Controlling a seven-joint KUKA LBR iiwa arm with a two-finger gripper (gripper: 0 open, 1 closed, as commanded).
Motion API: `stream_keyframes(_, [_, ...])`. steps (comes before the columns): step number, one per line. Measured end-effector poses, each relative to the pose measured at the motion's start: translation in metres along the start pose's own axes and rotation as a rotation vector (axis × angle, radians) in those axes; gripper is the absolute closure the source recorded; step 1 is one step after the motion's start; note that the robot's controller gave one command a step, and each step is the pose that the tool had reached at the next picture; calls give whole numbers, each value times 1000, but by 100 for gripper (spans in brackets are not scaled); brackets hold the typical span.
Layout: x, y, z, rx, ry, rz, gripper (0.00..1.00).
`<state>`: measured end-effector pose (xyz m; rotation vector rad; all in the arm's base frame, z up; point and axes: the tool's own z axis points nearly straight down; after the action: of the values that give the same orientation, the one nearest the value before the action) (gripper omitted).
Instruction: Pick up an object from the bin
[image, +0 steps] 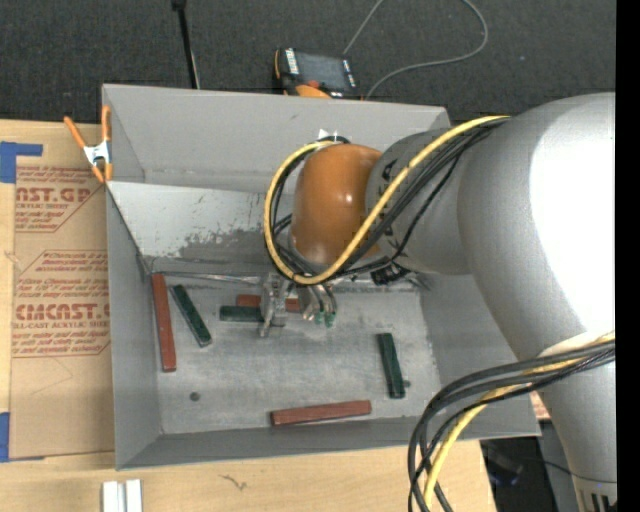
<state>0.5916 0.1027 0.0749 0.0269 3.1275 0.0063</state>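
Alignment first: gripper (272, 312) low over the bin floor (300, 375), open or closed impossible to tell; short dark green bar (238, 313) just beside it, away from the arm (520, 200), small red-brown block (248, 299) close alongside; not square across the bar's narrow width, nor clear of the block.

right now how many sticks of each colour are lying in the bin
dark green sticks: 3 (left green stick, middle green stick beside the gripper, right green stick)
red-brown sticks: 3 (left red-brown stick, front red-brown stick, short red-brown piece partly hidden by the gripper)
total: 6
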Motion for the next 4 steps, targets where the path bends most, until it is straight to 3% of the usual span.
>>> stream_keyframes(1, [4, -1, 4, 2, 13, 0, 0])
stream_keyframes(2, [1, 0, 2, 0, 4, 0, 100])
stream_keyframes(3, [4, -1, 5, 2, 13, 0, 0])
stream_keyframes(4, [1, 0, 2, 0, 4, 0, 100])
